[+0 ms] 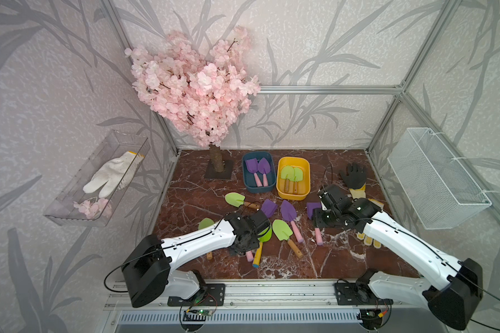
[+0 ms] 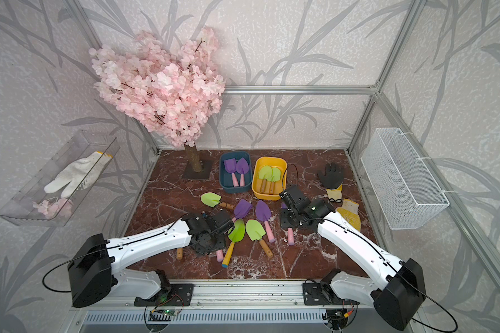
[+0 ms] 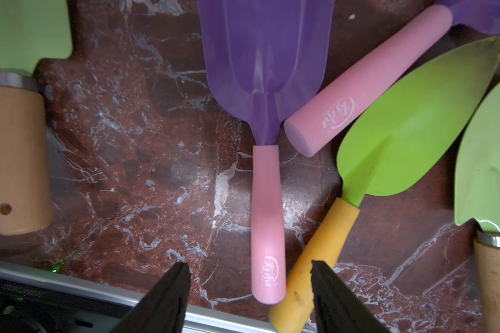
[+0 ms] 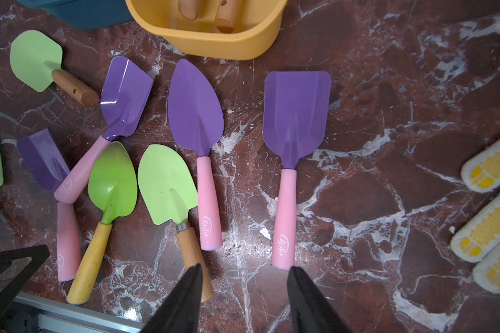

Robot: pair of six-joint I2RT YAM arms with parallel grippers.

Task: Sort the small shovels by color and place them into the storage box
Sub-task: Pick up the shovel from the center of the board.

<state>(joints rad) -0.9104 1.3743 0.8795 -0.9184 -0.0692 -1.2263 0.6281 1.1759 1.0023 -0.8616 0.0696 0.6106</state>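
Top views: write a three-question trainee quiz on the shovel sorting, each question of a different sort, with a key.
1. True or false: the yellow bin holds only green-bladed shovels.
2. How many purple shovels lie in the blue bin? A) one B) two C) four
3. Fill in: one loose green shovel on the table has a ____ handle instead of a wooden one.

Key: 1 true; 2 B; 3 yellow.

Lab test cell — aluminium frame (image 1: 329,90)
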